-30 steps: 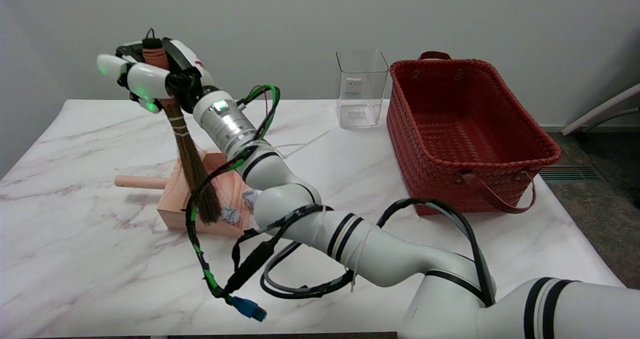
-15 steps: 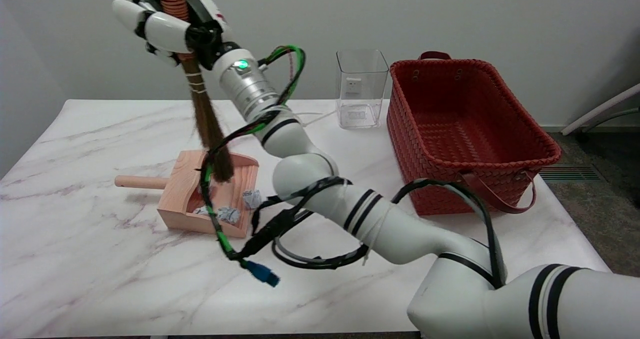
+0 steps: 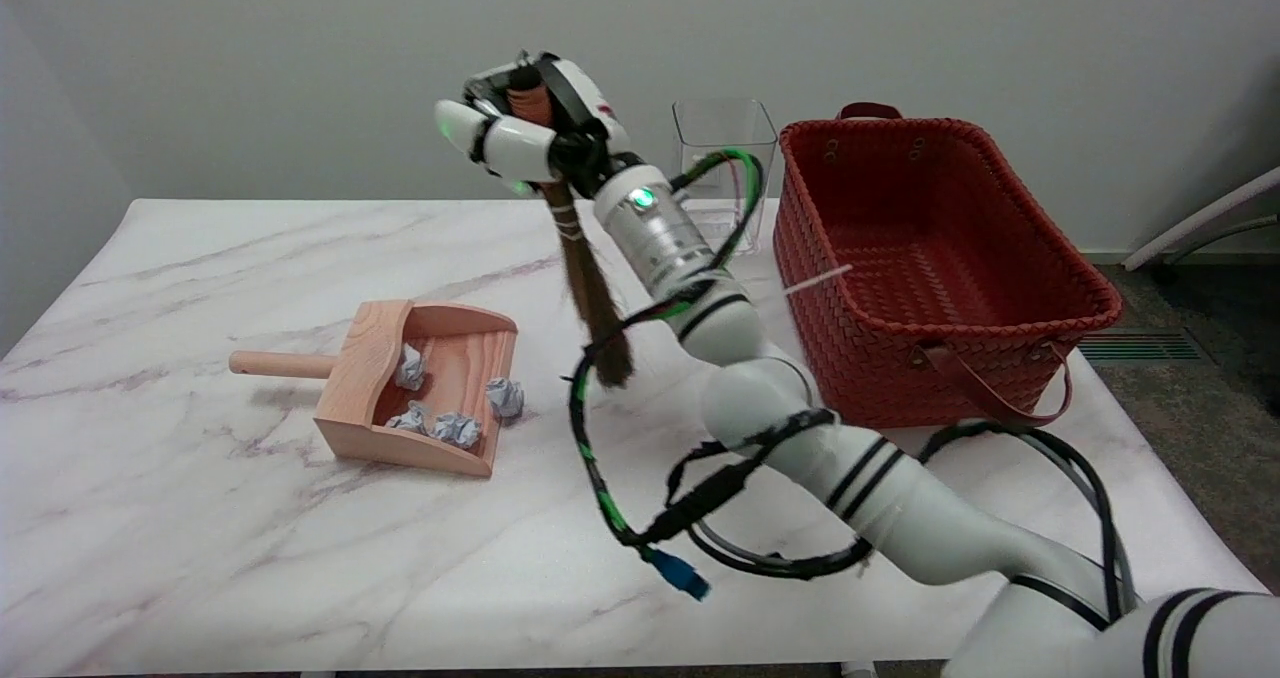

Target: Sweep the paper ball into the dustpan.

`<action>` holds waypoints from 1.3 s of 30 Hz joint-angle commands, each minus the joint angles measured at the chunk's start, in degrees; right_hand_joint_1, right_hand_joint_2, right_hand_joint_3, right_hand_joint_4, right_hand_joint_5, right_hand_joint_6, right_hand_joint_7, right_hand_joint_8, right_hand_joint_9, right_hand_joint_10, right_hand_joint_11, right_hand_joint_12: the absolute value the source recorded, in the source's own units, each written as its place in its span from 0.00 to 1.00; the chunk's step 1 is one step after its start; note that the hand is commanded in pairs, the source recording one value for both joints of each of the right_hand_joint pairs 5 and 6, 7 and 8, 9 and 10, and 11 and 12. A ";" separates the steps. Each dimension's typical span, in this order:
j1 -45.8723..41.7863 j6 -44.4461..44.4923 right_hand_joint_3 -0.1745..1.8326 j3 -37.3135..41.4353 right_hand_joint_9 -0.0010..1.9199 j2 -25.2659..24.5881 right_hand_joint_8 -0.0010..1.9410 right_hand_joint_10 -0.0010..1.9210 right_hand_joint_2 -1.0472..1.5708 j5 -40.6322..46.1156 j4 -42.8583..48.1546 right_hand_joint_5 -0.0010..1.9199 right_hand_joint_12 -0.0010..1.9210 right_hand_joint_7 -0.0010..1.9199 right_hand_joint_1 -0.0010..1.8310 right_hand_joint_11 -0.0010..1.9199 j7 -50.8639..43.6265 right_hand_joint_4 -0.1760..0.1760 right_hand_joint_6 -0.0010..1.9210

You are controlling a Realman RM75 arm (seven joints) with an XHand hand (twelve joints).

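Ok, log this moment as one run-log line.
right hand: grips broom, raised off table | paper balls: three inside dustpan, one at its mouth | basket: right of arm

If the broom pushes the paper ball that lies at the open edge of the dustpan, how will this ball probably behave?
The paper ball is small and crumpled, so it is probably very light and should move at a soft touch of the broom. Its irregular creases suggest it will tumble rather than roll straight. It may also skid past the wooden dustpan on the smooth marble-pattern table.
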 commanded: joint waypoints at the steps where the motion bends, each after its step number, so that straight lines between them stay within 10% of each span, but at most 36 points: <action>1: -15.11 5.12 0.31 2.42 1.00 11.34 0.99 1.00 1.00 -0.80 7.68 1.00 0.97 1.00 0.65 0.97 -8.22 0.50 1.00; 39: 10.39 8.91 0.35 -8.36 0.98 -24.90 0.99 0.98 1.00 13.49 -31.38 1.00 0.94 1.00 0.63 0.94 4.12 0.50 1.00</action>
